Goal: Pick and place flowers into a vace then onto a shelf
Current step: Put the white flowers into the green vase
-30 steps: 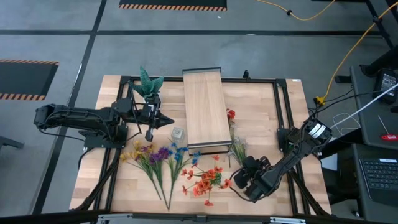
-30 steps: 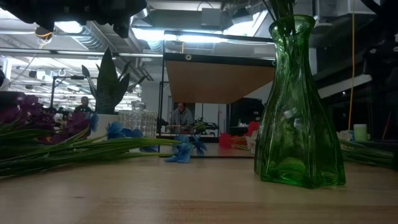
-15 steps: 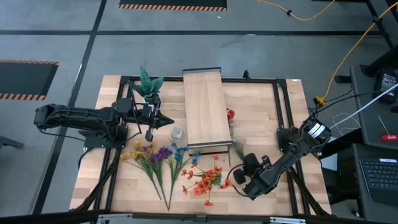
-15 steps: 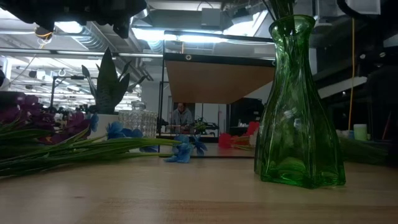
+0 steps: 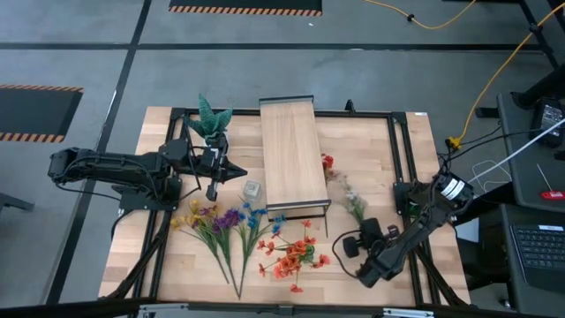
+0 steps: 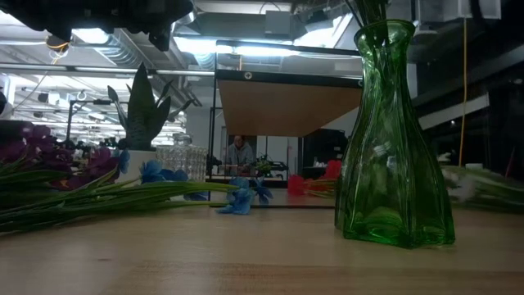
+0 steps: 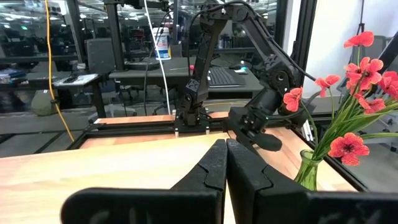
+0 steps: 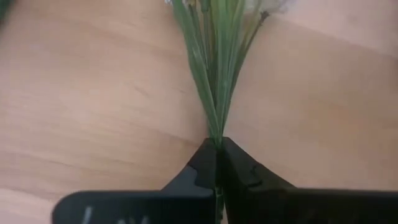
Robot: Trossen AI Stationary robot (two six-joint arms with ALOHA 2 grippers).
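Wooden tabletop [image 5: 371, 150], right gripper [image 8: 217, 152] clenched on white flowers [image 5: 351, 196], left gripper [image 7: 225, 152] clenched empty

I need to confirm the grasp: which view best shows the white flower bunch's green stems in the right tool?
The right wrist view: the thin green stems run straight into the shut right tool. The high view shows that bunch small; the low view only blurs it.

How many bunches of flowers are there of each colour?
Yellow bunch: 1
Purple bunch: 1
Blue bunch: 1
Red-orange bunch: 2, one in the green vase
White bunch: 1
Total: 6
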